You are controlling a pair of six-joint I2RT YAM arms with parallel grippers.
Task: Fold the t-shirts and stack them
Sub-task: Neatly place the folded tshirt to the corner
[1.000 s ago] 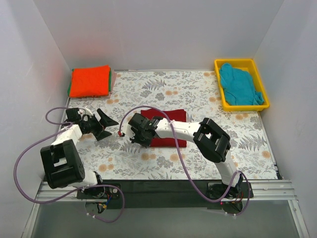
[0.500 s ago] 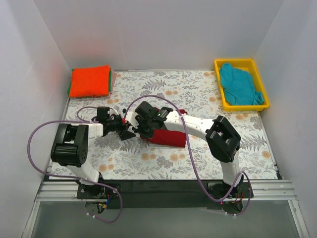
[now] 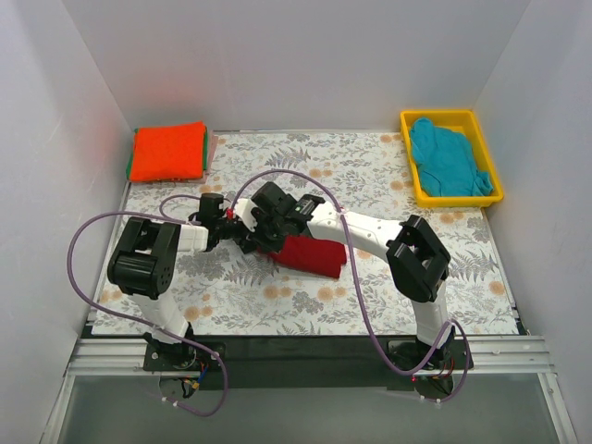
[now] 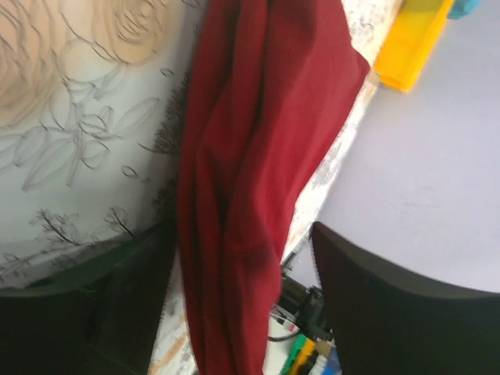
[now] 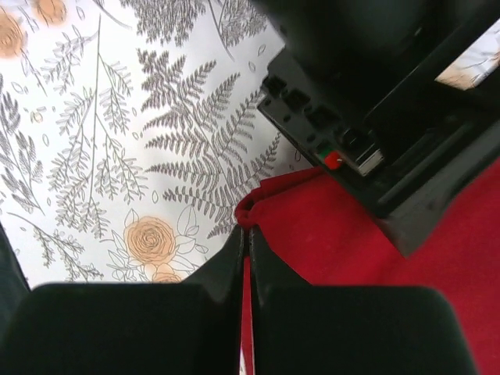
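Note:
A folded dark red t-shirt (image 3: 313, 256) lies on the middle of the floral table. My right gripper (image 3: 268, 240) is shut on its left edge; the wrist view shows its fingers (image 5: 226, 273) pinching a bunched corner of the red cloth (image 5: 328, 226). My left gripper (image 3: 242, 239) is open right beside it, and the red shirt (image 4: 242, 156) hangs between its spread fingers (image 4: 367, 305). A bright orange-red shirt (image 3: 168, 151) tops a folded stack at the back left, with green and pink edges under it. A teal shirt (image 3: 447, 157) lies crumpled in the bin.
The yellow plastic bin (image 3: 414, 185) sits at the back right corner. White walls close in the table on three sides. Purple cables loop from both arms over the table (image 3: 277, 296).
My left arm has swung right from the left side to the shirt's left edge. My right gripper has drawn that edge up, and the shirt has shifted and tilted slightly.

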